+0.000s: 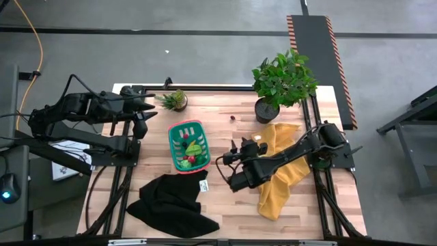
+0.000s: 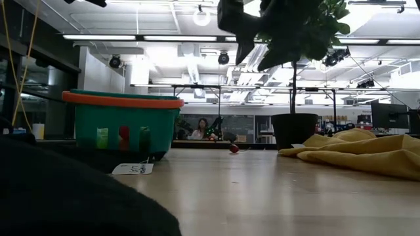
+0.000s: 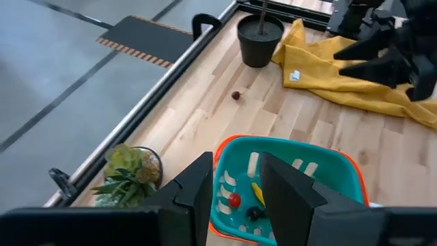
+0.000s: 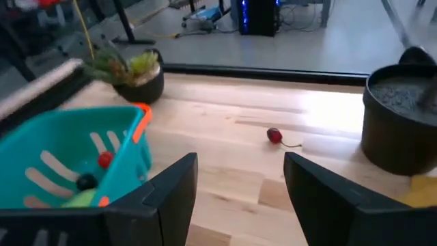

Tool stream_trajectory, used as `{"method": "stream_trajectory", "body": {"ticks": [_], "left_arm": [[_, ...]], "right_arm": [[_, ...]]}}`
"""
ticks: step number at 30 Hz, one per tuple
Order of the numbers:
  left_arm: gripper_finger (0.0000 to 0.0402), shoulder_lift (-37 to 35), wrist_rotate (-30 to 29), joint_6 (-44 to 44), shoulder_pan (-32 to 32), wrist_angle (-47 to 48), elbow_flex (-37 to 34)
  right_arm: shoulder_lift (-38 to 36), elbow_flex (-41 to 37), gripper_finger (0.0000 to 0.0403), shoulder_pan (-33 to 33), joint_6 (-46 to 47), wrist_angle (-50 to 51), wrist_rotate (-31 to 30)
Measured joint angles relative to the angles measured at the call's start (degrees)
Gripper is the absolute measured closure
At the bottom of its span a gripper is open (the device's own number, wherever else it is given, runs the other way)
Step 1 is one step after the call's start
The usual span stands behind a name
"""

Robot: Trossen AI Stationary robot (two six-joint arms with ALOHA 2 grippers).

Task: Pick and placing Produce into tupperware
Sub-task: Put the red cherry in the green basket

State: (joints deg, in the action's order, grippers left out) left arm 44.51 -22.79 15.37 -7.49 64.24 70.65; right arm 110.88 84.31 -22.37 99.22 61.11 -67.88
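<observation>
The teal tupperware basket [image 1: 179, 133] with a red-pink rim stands on the wooden table left of centre. Several tiny produce pieces [image 1: 192, 151], green, yellow, red and dark, lie inside it [image 3: 251, 202]. One small red piece with a stem [image 4: 274, 135] lies alone on the bare wood [image 1: 233, 117], between the basket and the big plant's pot. My right gripper [image 1: 231, 154] hovers open just right of the basket, pointing toward the lone red piece. My left gripper [image 1: 149, 109] hangs open above the table's far left, looking down on the basket [image 3: 235, 195].
A large potted plant [image 1: 281, 83] stands at the far right and a small one [image 1: 176, 100] at the far left. A yellow cloth [image 1: 281, 174] lies under my right arm. A black cloth [image 1: 171, 205] with a white tag lies near the front edge.
</observation>
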Motion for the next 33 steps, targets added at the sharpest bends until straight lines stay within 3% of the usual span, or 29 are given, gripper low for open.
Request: {"method": "stream_trajectory", "body": {"ticks": [5,15,33], "left_arm": [[0.0291,0.4,-1.5,-0.6,0.0,0.1,0.0],[0.0291,0.8,-1.4,-3.1,0.0,0.2,-3.3],[0.0291,0.7,-1.3,-2.9,0.0,-0.2,-9.5]], "right_arm": [[1.3,-0.1,0.0192,0.7,-5.9,-2.6,-0.1],[10.8,-0.1,0.0192,4.0,10.1,-0.5,1.0],[17.1,-0.2,0.0192,7.2,12.8,0.7,0.3]]}}
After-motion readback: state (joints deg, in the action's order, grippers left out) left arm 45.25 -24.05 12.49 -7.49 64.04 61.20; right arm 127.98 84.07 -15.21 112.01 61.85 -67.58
